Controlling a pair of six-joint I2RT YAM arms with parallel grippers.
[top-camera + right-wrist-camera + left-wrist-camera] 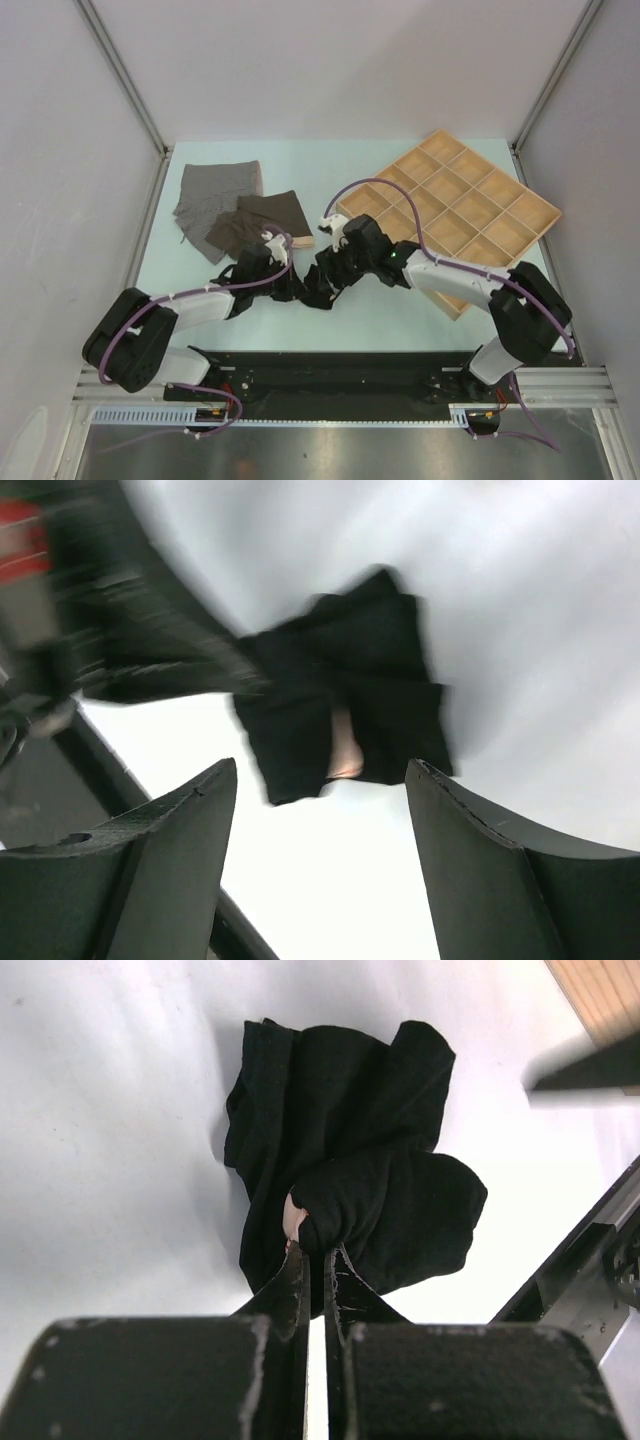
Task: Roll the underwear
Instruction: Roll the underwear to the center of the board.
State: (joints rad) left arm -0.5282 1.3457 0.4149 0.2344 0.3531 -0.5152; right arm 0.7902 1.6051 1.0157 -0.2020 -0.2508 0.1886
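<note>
black underwear [345, 1150] lies bunched on the table [370, 325] between the two arms, the left claw [316, 1252] pinching its edge tight and the right claw [320, 770] spread wide over it, so i think rolling looks barely started and next the cloth needs laying flat.

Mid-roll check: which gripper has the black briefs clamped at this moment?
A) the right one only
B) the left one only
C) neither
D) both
B: in the left wrist view the left gripper has its jaws shut on a fold of the black briefs, while the right gripper shows its jaws wide apart, not pinching the cloth.
</note>
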